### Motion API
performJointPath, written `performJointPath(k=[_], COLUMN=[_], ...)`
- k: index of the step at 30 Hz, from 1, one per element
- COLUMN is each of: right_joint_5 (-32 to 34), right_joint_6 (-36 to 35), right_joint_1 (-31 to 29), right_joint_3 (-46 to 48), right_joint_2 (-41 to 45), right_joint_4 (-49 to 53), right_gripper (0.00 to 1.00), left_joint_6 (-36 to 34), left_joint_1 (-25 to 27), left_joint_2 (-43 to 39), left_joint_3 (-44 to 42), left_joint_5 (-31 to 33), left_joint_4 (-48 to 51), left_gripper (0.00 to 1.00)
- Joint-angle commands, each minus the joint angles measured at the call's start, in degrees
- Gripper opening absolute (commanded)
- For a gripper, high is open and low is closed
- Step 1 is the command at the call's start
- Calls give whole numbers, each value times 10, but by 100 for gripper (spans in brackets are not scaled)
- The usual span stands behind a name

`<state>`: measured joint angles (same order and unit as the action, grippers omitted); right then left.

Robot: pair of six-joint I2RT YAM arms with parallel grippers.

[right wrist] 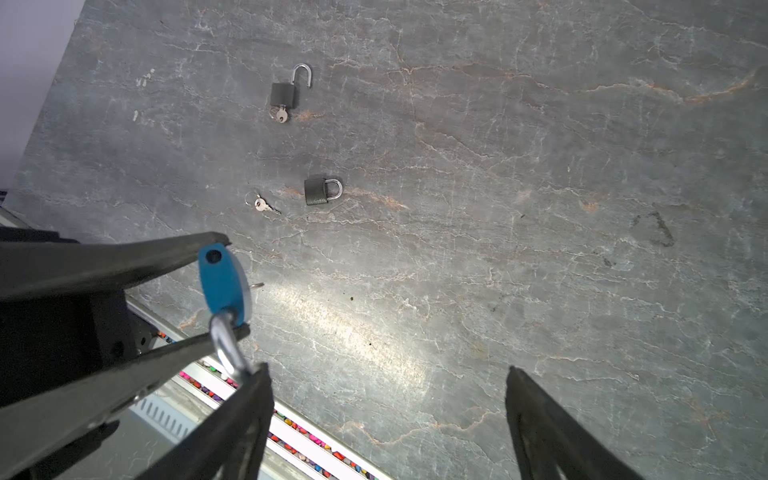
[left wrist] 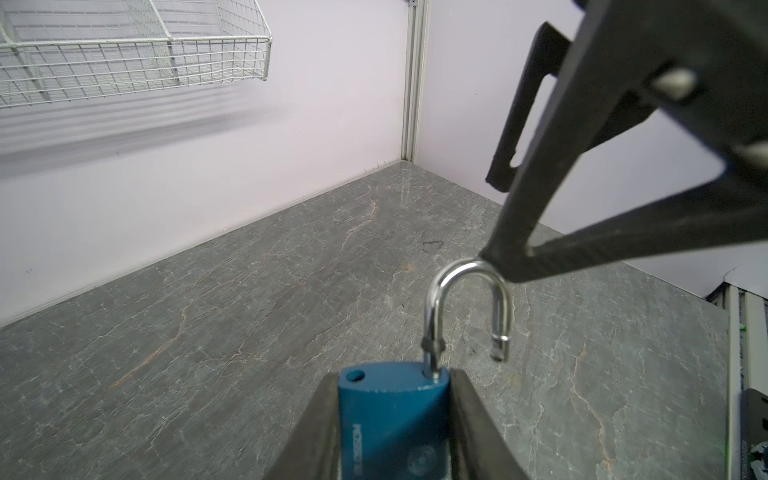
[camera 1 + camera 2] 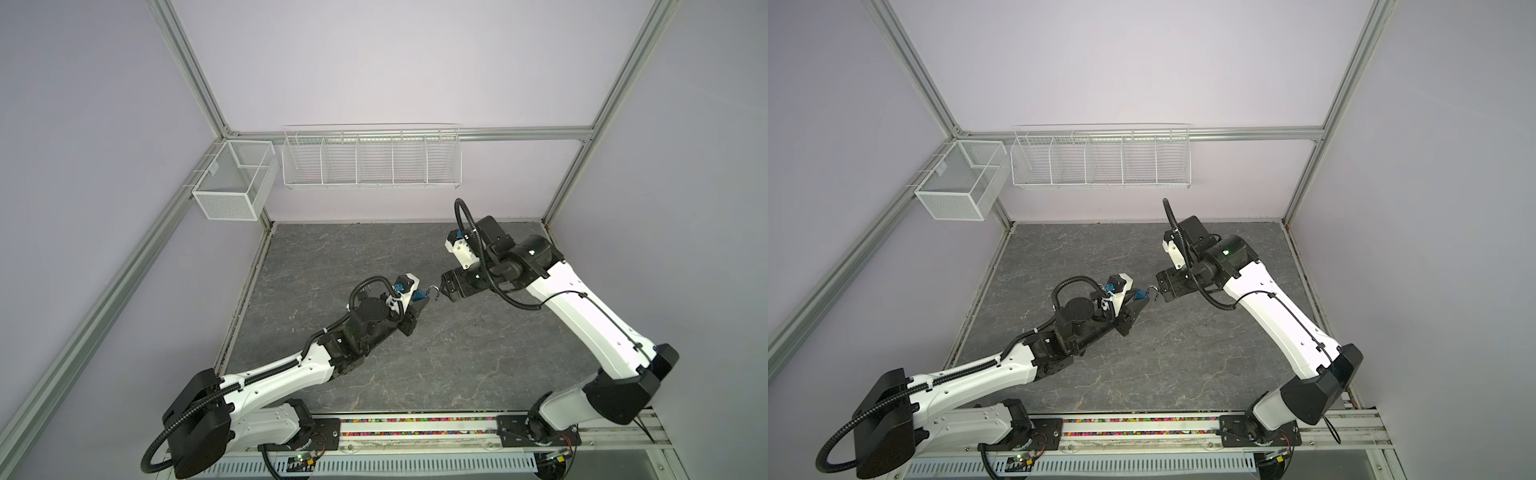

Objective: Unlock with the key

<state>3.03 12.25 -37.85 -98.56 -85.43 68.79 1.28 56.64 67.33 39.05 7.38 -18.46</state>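
Observation:
My left gripper (image 2: 392, 376) is shut on a blue padlock (image 2: 395, 415), its two fingers pressing the body's sides, above the grey table (image 3: 374, 257). The padlock's silver shackle (image 2: 465, 282) stands raised, its free end out of the body. My right gripper (image 1: 386, 370) is open, and one fingertip (image 2: 519, 257) touches the bend of the shackle. Both top views show the blue padlock (image 3: 419, 296) (image 3: 1140, 295) between the two grippers near mid-table. In the right wrist view a small loose key (image 1: 264, 204) lies on the table. I cannot tell whether a key sits in the blue padlock.
In the right wrist view a shut dark padlock (image 1: 322, 191) lies beside the loose key, and an open dark padlock (image 1: 284, 93) with a key (image 1: 281, 114) in it lies beyond. A wire rack (image 3: 372, 158) and a mesh basket (image 3: 232, 183) hang on the walls.

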Motion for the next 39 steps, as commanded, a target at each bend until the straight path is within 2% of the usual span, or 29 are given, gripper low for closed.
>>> performJointPath(k=[1, 4, 11, 14, 18, 22, 26, 31, 39], right_joint_5=[18, 13, -6, -10, -12, -36, -54, -58, -64], right_joint_6=[9, 12, 47, 71, 95, 119, 134, 142, 149], right_joint_1=[14, 21, 48, 61, 97, 134, 146, 151, 164], right_joint_3=[18, 44, 124, 179, 242, 309, 363, 410, 434], right_joint_2=[24, 48, 103, 139, 172, 207, 238, 250, 249], right_joint_4=[2, -18, -68, -101, -110, -132, -172, -192, -206], right_gripper=[89, 89, 89, 89, 89, 89, 89, 89, 89], left_joint_6=[18, 49, 193, 247, 363, 445, 475, 486, 490], left_joint_1=[0, 0, 0, -1, -19, -52, -71, -75, -85], left_joint_2=[4, 15, 85, 132, 209, 298, 391, 494, 575], left_joint_3=[29, 42, 149, 196, 271, 342, 435, 552, 632], left_joint_5=[15, 46, 143, 147, 149, 77, 24, 43, 57], left_joint_4=[-11, 3, 176, 238, 350, 425, 508, 611, 660], left_gripper=[0, 0, 0, 0, 0, 0, 0, 0, 0])
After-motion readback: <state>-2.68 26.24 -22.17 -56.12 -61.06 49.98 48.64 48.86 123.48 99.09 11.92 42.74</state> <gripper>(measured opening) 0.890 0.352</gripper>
